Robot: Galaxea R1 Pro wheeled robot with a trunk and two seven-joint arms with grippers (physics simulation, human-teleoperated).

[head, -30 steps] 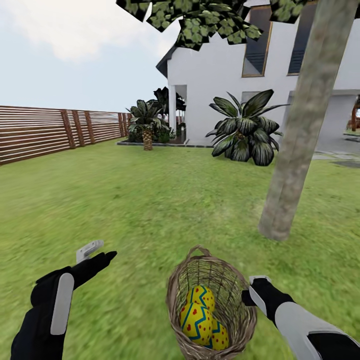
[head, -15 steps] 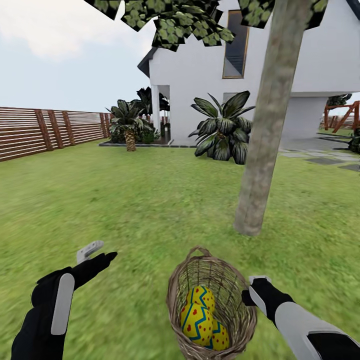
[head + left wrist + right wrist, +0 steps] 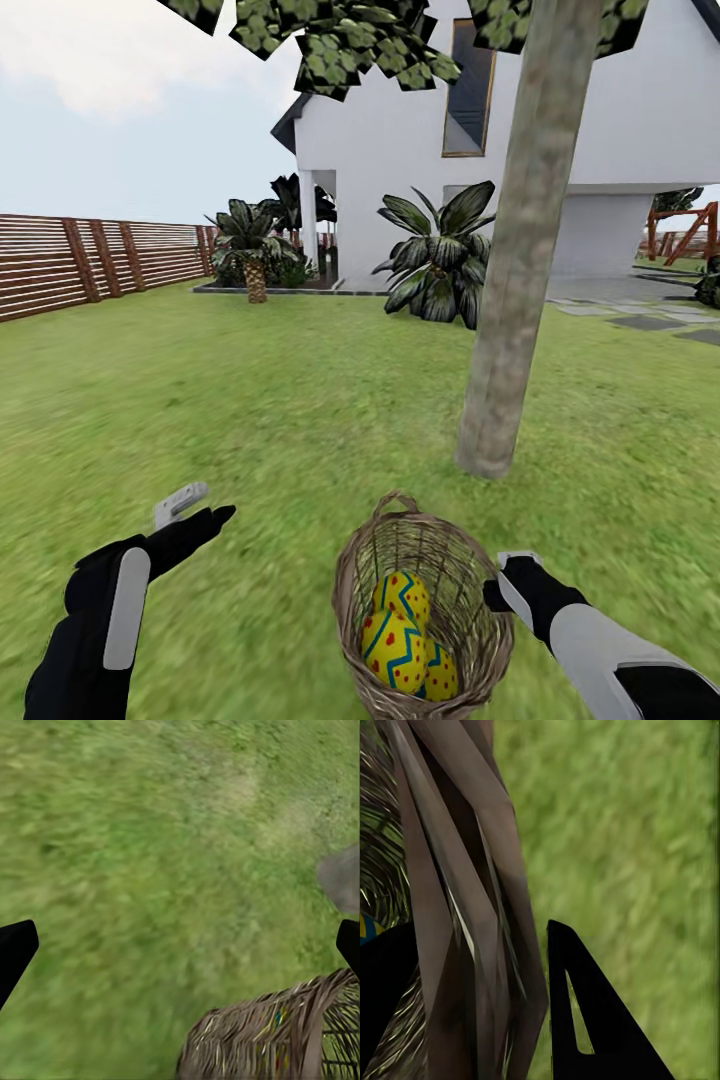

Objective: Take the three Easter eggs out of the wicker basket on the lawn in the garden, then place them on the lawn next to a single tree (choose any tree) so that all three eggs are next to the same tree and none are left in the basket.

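The brown wicker basket (image 3: 352, 575) hangs low in front of me, tilted, with three yellow Easter eggs (image 3: 393, 648) with blue zigzags and red dots piled inside. My right gripper (image 3: 500, 590) is shut on the basket's rim; the right wrist view has the woven wall (image 3: 457, 907) pinched between its dark fingers (image 3: 585, 1020). My left gripper (image 3: 195, 505) stands open and empty over the lawn (image 3: 250, 400), to the left of the basket. A pale grey-brown tree trunk (image 3: 510, 300) rises just beyond the basket. Its base (image 3: 341, 877) and the basket (image 3: 277, 1035) appear in the left wrist view.
A white house (image 3: 620, 130) stands behind the tree, with spiky palm-like plants (image 3: 440, 255) along its wall. A slatted wooden fence (image 3: 90, 260) runs along the left. Grey stepping stones (image 3: 650, 322) lie at the right. Grass spreads wide to the left of the trunk.
The whole view has swung right and moved forward, so the camera moved: the trunk now stands nearer and more central. Both grippers and the basket keep their places relative to me.
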